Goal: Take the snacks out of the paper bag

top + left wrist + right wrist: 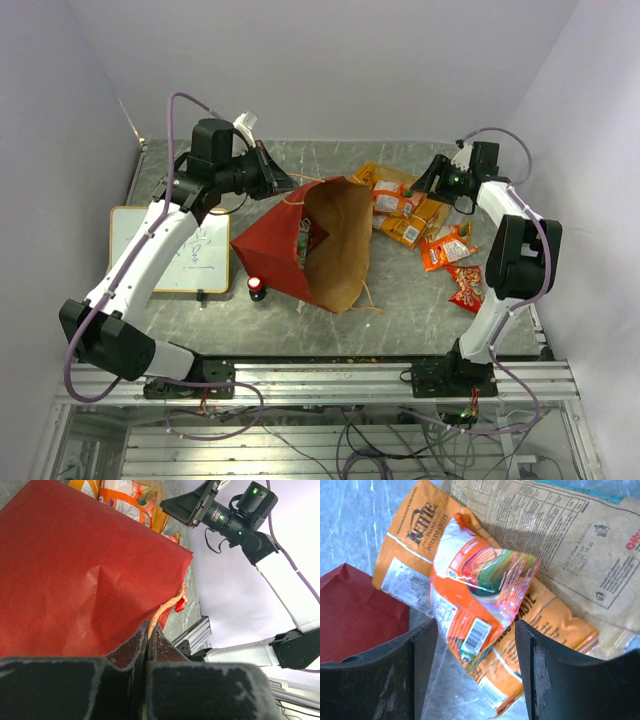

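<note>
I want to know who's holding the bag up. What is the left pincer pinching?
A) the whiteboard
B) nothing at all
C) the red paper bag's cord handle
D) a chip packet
C: in the left wrist view the left pincer is shut on the cord handle of the red paper bag.

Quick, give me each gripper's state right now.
Left gripper: shut on the paper bag's cord handle.
Right gripper: open, over an orange chip packet, holding nothing.
</note>
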### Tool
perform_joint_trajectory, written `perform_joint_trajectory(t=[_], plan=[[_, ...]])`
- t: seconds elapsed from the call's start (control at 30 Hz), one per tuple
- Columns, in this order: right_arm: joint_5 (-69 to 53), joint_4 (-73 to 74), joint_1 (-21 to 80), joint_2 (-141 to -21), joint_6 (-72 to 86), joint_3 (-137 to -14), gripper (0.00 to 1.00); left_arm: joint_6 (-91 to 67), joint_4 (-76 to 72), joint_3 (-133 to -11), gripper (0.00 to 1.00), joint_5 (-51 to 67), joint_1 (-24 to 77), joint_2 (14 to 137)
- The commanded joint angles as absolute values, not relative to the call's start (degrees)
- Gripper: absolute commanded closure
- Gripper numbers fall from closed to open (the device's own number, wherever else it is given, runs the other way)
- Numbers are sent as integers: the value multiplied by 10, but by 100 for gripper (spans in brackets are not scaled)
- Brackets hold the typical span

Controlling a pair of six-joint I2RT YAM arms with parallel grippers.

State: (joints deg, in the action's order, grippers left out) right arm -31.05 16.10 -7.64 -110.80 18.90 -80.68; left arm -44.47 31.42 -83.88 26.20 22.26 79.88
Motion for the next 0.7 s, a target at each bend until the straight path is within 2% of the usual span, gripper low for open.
perform_joint_trajectory(t=[0.0, 0.33, 0.47, 0.67], plan=[[-297, 141, -66, -1033, 194, -777, 35, -479, 283, -832, 93, 285, 221, 782], [-327, 126, -4, -886, 216, -719, 30, -496, 309, -876, 93, 309, 220, 800], [-345, 123, 49, -816, 235, -679, 30, -472, 336, -904, 93, 310, 220, 808], [-305, 227, 109, -725, 189, -679, 31, -482, 335, -895, 93, 319, 220, 799]])
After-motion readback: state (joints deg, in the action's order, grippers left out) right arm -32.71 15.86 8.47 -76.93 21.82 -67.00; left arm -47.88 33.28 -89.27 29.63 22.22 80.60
